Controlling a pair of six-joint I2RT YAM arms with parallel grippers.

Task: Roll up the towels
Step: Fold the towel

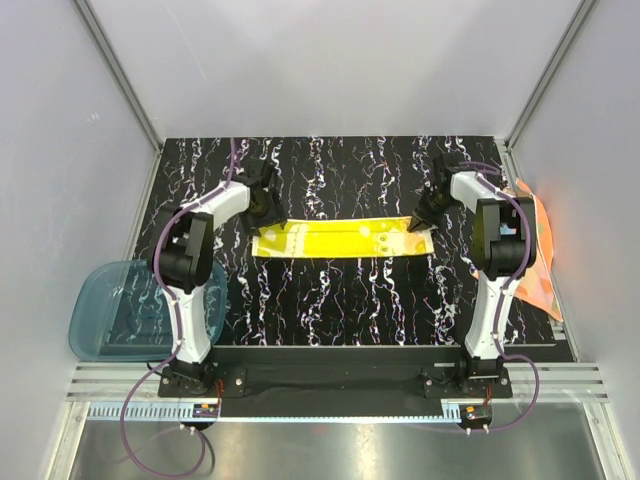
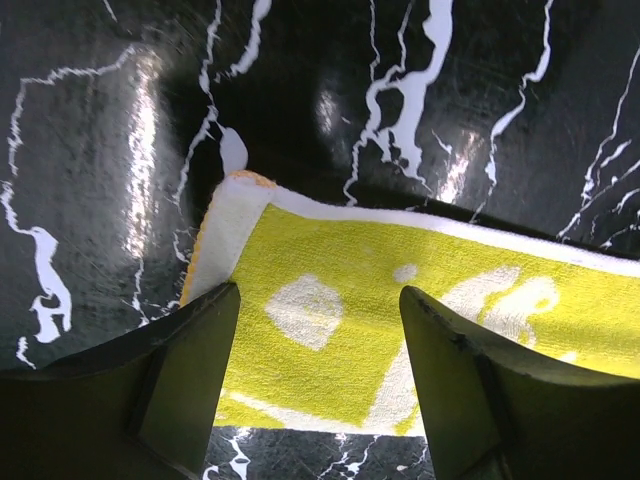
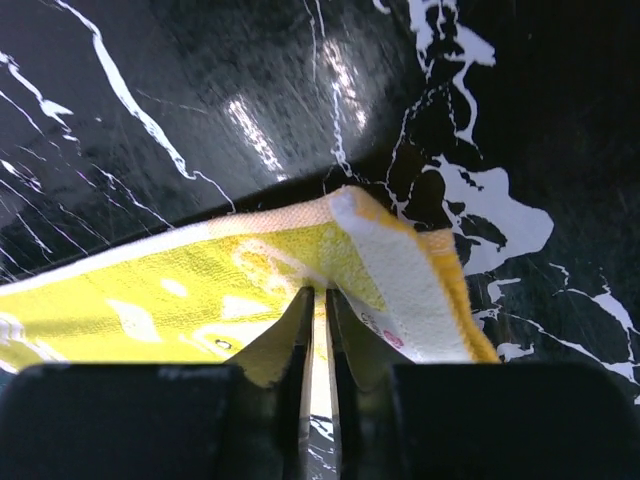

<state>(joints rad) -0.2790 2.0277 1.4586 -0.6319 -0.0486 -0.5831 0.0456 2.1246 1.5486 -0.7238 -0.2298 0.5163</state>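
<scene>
– Yellow terry cloth first. Where does it lie?

– The yellow towel (image 1: 345, 239) is a long, narrow, flat band across the middle of the desk (image 1: 340, 300), running from the left side to the right. It has a looped pile with pale patches, and a white border with a thin orange edge at each short end.

– And the desk surface?

– Glossy black, veined with white like marble. It carries bright reflections in both wrist views.

– State of the left pincer?

– The left pincer (image 2: 318, 305) stands well open above the band's left end. One dark finger is at the white border and the other is over the yellow pile. It has hold of nothing. Whether the tips touch the cloth I cannot tell.

– The right one?

– The right pincer (image 3: 320, 295) is almost closed, with only a slit between its fingers. The band's right end is pinched in that slit. The corner there is raised off the desk and buckled.

– The second cloth?

– The orange towel (image 1: 541, 262), with light blue patches, lies crumpled at the right edge of the desk. It is partly behind the right arm (image 1: 495, 260) and well apart from the yellow band.

– Any containers?

– One, a translucent blue plastic tray (image 1: 105, 300) with rounded corners, at the left edge near the front, overhanging it. The left arm (image 1: 195, 290) covers part of its inside. Neither towel is in it.
</scene>
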